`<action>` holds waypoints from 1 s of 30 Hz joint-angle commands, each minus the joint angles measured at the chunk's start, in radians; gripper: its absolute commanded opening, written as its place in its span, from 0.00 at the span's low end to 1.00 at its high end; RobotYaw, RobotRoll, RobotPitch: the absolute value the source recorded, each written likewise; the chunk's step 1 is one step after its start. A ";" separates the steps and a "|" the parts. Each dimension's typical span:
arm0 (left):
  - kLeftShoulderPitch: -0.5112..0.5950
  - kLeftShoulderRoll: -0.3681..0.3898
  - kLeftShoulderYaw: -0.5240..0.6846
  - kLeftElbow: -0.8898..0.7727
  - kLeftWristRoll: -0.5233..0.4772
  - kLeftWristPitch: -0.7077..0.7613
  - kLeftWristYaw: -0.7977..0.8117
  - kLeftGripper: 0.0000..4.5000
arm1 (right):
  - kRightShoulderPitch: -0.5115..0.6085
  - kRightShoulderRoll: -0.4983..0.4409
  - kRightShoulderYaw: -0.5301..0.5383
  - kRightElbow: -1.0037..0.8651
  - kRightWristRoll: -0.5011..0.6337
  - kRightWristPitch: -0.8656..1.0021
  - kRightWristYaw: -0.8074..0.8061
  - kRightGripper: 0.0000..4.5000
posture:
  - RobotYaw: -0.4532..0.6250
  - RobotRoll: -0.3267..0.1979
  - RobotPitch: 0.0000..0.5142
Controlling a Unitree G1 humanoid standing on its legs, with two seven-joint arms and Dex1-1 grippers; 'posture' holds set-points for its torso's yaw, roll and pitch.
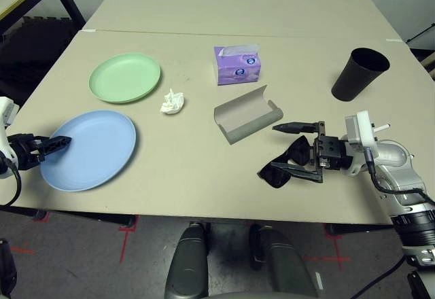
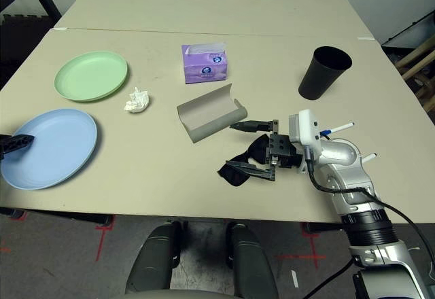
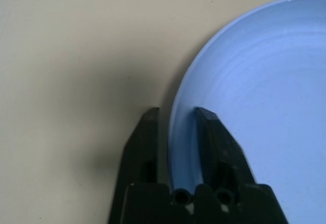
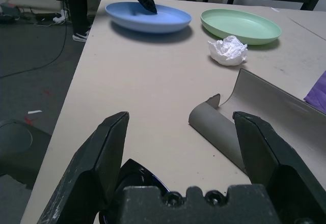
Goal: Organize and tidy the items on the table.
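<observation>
Sunglasses [image 1: 285, 163] lie near the bench's [image 1: 204, 190] front edge, just beside the open grey glasses case [image 1: 246, 114], with your right gripper [image 1: 297, 151] spread wide above them, not yet closed. Your left gripper [image 3: 173, 132] is closing on the rim of the pale blue plate [image 1: 88, 148] at the bench's left front. Close too fast and a finger may shove the folded frame toward the edge; lift the plate by so thin a hold and it could tilt out.

left end effector [image 3: 175, 119]: fingers closing, low, far left | right end effector [image 1: 299, 148]: fingers spread, pointing left
</observation>
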 commanded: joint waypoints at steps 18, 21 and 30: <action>-0.051 0.060 0.046 0.037 -0.072 0.205 -0.117 0.01 | -0.001 -0.004 0.016 0.001 -0.019 -0.003 -0.003 1.00 | 0.56 0.62 0.35; -0.029 0.078 0.072 0.015 -0.086 0.224 -0.121 0.01 | -0.004 -0.003 0.015 0.004 -0.020 -0.004 -0.005 1.00 | 0.56 0.62 0.34; -0.013 0.063 0.139 -0.139 -0.126 0.252 -0.055 0.01 | -0.010 0.005 0.021 0.016 -0.025 -0.006 -0.001 1.00 | 0.58 0.62 0.34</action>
